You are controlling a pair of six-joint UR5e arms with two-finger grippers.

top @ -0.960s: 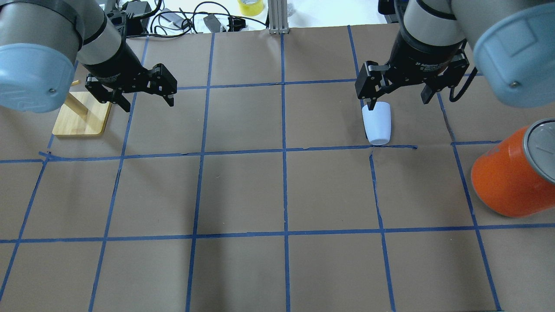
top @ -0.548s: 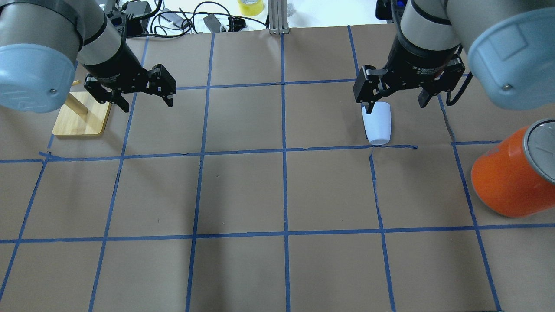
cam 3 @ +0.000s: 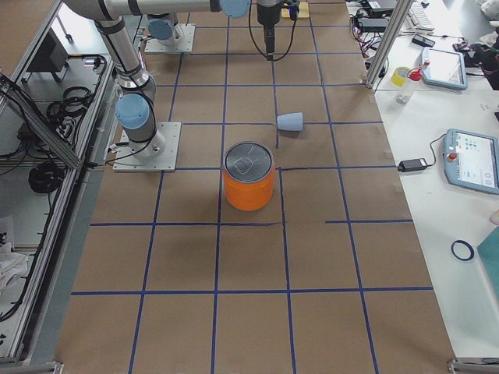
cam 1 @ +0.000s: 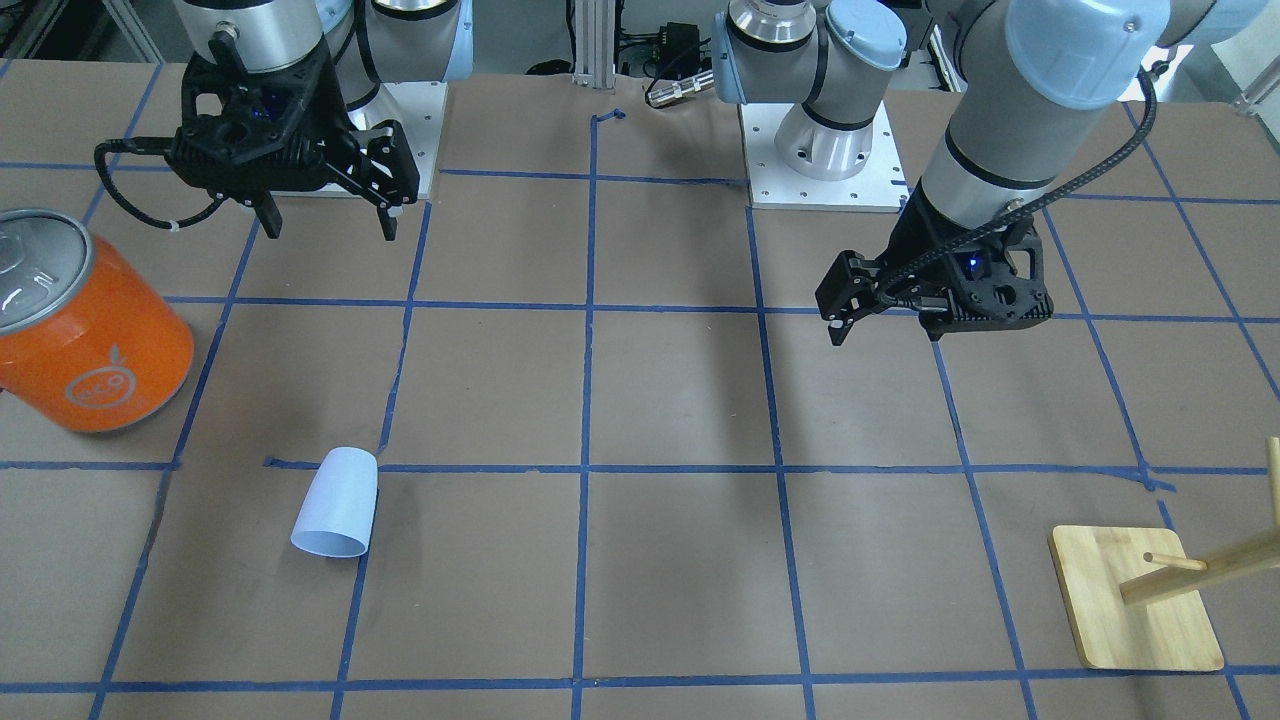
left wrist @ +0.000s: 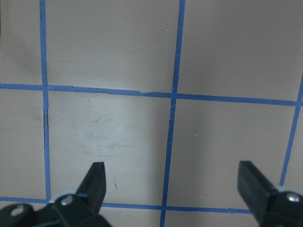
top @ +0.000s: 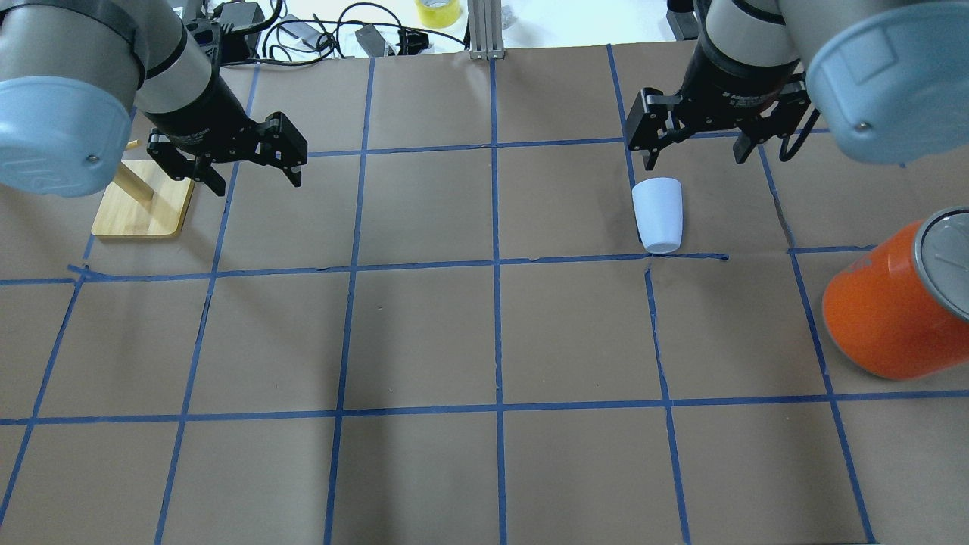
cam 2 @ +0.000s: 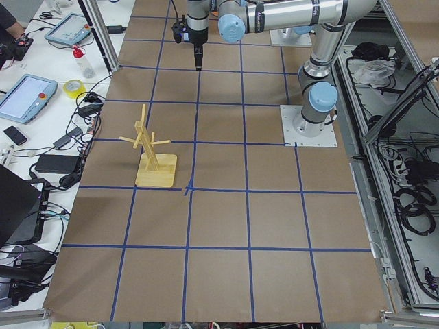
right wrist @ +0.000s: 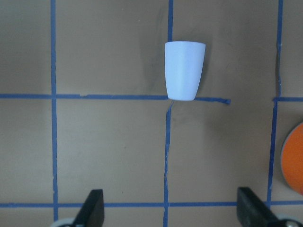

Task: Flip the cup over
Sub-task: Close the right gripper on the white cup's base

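The pale lavender-blue cup (top: 658, 216) lies on its side on the brown paper, wide mouth pointing away from the robot. It also shows in the front view (cam 1: 336, 503), the right side view (cam 3: 290, 121) and the right wrist view (right wrist: 184, 71). My right gripper (top: 693, 155) is open and empty, raised above the table and apart from the cup; it also shows in the front view (cam 1: 330, 228) and the wrist view (right wrist: 170, 198). My left gripper (top: 259, 184) is open and empty over bare paper, as the left wrist view (left wrist: 173, 172) shows.
A big orange can (top: 893, 310) with a silver lid stands on the robot's right, near the cup. A wooden peg stand (top: 144, 198) sits on the robot's left, beside the left gripper. Cables and a tape roll (top: 437, 10) lie beyond the far edge.
My right gripper has moved a little sideways, still high above the table. The cup and the left arm have not moved.
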